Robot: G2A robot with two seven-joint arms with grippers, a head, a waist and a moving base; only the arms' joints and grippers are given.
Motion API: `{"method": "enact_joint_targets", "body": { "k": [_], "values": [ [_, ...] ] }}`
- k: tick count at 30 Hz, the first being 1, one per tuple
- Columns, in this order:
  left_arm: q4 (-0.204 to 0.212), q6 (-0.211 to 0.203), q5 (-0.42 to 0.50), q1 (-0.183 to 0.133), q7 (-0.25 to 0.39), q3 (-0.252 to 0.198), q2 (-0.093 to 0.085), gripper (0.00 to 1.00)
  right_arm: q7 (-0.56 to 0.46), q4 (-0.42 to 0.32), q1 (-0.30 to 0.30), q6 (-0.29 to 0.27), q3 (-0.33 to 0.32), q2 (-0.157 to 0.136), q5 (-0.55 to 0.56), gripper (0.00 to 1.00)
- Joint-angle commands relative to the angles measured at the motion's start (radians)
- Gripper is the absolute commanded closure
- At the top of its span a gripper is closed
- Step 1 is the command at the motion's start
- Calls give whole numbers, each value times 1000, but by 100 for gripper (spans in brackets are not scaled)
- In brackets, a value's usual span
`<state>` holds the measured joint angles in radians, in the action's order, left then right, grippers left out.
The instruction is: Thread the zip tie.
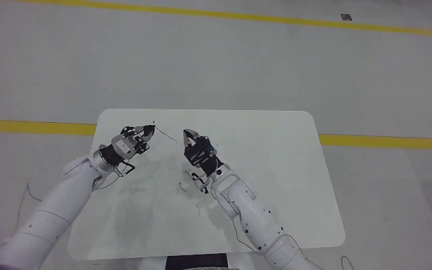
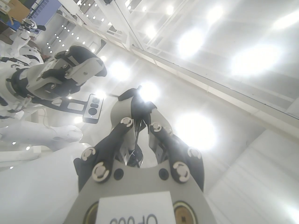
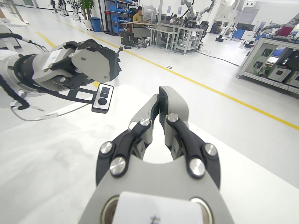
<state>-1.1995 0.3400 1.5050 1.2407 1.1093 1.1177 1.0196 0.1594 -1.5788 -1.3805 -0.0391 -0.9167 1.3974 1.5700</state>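
Note:
The zip tie (image 1: 165,133) is a thin black strip, and my left gripper (image 1: 146,129) is shut on it above the white table. It sticks out from the fingertips toward the right gripper. In the left wrist view the strip (image 2: 138,127) runs between the closed fingers of the left gripper (image 2: 140,101), which points up at the ceiling. My right gripper (image 1: 188,136) is shut a short way to the right of the tie's free end, with nothing visible between its pads (image 3: 159,103). The right wrist view shows the left gripper (image 3: 114,65) with a small black end of the tie (image 3: 120,49) above it.
The white table (image 1: 283,148) has bare surface to the right of both arms and toward its far edge. A yellow floor line (image 1: 378,140) runs behind the table. Benches, shelves and other robots stand far off in the room.

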Motion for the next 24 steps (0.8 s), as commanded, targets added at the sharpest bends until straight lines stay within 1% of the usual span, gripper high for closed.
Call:
{"method": "enact_joint_targets", "body": {
  "k": [1, 6, 7, 8, 9, 10, 11, 12, 13, 14, 15, 16, 17, 20, 23, 24],
  "values": [
    [0, 0, 0, 0, 0, 0, 0, 100, -3, -2, -1, -1, 1, -2, 0, 100],
    [0, 0, 0, 0, 0, 0, 0, 100, -9, -5, -3, -13, 6, -5, 0, 100],
    [0, 0, 0, 0, 0, 0, 0, 100, -7, -7, -3, -15, 7, -5, 0, 84],
    [0, 0, 0, 0, 0, 0, 0, 100, -4, -9, -4, -20, 8, -5, -2, 60],
    [0, 0, 0, 0, 0, 0, 0, 100, -4, -8, -4, -24, 9, -5, -3, 50],
    [0, 0, 0, 0, 0, 0, 0, 100, -7, -7, -4, -29, 9, -5, -4, 31],
    [0, 0, 0, 0, 0, 0, 0, 100, -18, -2, -5, -37, 10, -5, -8, 24],
    [0, 0, 0, 0, 0, 0, 0, 100, -36, 4, -4, -48, 10, -5, -14, 22],
    [0, 0, 0, 0, 0, 0, 0, 100, -46, 7, -3, -51, 9, -5, -15, 25],
    [0, 0, 0, 0, 0, 0, 0, 100, -63, 15, -4, -56, 10, -5, -12, 26],
    [0, 0, 0, 0, 0, 0, 0, 100, -84, 19, -2, -63, 12, -6, -6, 22],
    [0, 0, 0, 0, 0, 0, 0, 100, -94, 22, -3, -70, 14, -6, -10, 23],
    [0, 0, 0, 0, 0, 0, 0, 100, -107, 26, -3, -84, 17, -5, -18, 22],
    [0, 0, 0, 0, 0, 0, 0, 100, -113, 31, 5, -102, 25, -4, -25, 23],
    [0, 0, 0, 0, 0, 0, 0, 100, -78, 28, 15, -107, 37, 1, -40, 30],
    [0, 0, 0, 0, 0, 0, 0, 100, -65, 27, 19, -108, 41, 3, -46, 38]
  ]
}}
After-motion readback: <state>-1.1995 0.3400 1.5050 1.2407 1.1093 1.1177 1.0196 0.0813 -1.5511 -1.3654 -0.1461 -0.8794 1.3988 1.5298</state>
